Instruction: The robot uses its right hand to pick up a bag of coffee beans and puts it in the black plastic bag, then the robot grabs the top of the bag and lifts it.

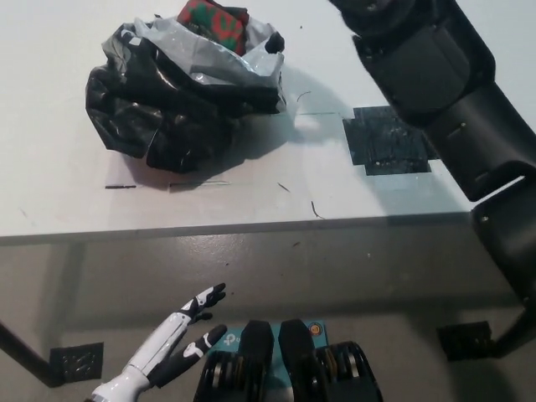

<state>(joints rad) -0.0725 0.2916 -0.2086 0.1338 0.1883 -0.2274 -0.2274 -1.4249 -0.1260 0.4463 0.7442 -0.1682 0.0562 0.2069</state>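
- The black plastic bag [180, 105] sat crumpled on the white counter [67, 201], at about ten o'clock in the head view, its mouth open and its grey inner lining turned outward.
- The bag of coffee beans [214, 20], a red pack with a green pattern, stood in that open mouth at roughly eleven o'clock, its upper part showing above the folded rim.
- Judged from how things lay, the first part of the task looked done: the coffee was inside the plastic bag rather than on the counter.
- The second part was not done. The plastic bag rested slumped on the counter, with nothing gripping its top and no sign of a lift.
- The black right arm [444, 84] entered from four o'clock and ran out of the picture at about one o'clock; its hand lay beyond the top edge, so I cannot say whether it was released or clenched.
- The white left hand [180, 343] rested low at about seven o'clock, below the counter's front edge, released, fingers spread and holding nothing.
- A dark patch of tape [387, 141] lay on the counter at two o'clock, well apart from the plastic bag.
- What was left, in my judgement: bring a hand to the gathered rim, close on it, and raise it.
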